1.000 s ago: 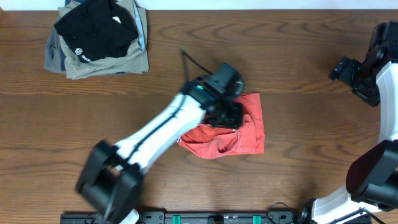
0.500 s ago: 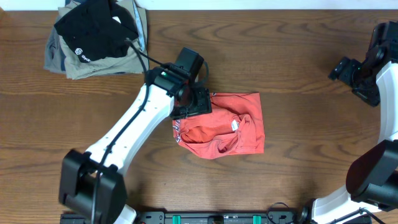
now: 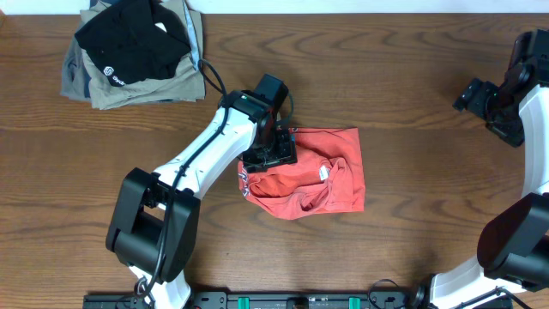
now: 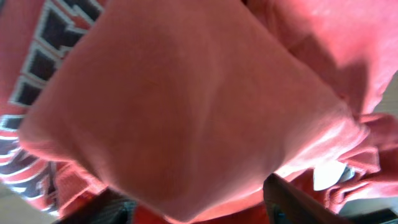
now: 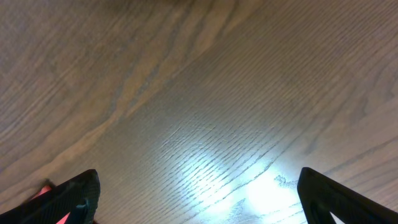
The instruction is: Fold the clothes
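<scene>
The clothes, a red-orange T-shirt, lie bunched in a rough rectangle at the table's middle, white neck tag showing. My left gripper hovers low over the shirt's upper left part. In the left wrist view a bulge of red cloth fills the picture and hangs between the parted fingers without being pinched; the dark lettering shows at the left and the tag at the lower right. My right gripper is open at the far right, with only bare wood between its fingers.
A black folded garment lies on a khaki-grey one at the back left corner. The wooden table stretches between the shirt and the right arm, whose base stands at the front edge, right of centre.
The left arm swung from the shirt's middle to its upper left edge, then edged back right. The shirt, uncovered, lies as half a second ago. The right arm stayed put.
</scene>
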Robot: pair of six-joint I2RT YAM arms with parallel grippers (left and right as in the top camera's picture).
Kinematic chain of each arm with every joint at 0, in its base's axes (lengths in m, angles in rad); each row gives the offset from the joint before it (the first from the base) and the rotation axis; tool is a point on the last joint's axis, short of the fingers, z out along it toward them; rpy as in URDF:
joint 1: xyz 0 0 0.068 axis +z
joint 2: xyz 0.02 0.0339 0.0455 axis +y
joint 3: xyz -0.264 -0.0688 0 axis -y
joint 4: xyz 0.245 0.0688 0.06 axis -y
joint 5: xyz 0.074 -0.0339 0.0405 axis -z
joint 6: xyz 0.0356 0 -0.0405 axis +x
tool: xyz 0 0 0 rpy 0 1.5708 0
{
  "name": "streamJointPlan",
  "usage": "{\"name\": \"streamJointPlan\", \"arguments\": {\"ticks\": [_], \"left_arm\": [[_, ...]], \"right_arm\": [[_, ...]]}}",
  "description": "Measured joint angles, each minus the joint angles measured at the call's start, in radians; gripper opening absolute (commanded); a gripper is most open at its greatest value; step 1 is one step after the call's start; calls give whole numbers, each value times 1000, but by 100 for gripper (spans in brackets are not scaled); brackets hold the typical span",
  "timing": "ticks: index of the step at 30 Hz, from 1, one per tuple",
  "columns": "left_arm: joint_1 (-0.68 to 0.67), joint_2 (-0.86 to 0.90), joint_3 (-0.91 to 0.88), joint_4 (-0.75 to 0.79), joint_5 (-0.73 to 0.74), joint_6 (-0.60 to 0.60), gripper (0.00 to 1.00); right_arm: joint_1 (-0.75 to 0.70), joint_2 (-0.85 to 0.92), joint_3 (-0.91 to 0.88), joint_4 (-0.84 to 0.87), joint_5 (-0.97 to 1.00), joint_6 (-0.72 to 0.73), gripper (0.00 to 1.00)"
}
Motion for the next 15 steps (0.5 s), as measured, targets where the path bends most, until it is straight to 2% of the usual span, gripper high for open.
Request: {"name": "streamJointPlan", "arguments": {"ticks": [6,8,9,10,15], "left_arm": [[0,0,0,54,14,4,33],[0,0,0,60,14,3,24],[0,0,-1,62,16,11,13],[0,0,-1,64,17,6,8],[-4,0,-2,104,51,6,6]], "right_arm": [[0,0,0,0,0,0,99],[0,0,0,0,0,0,99],[0,0,0,0,0,0,99],[0,0,0,0,0,0,99],[0,0,0,0,0,0,99]]}}
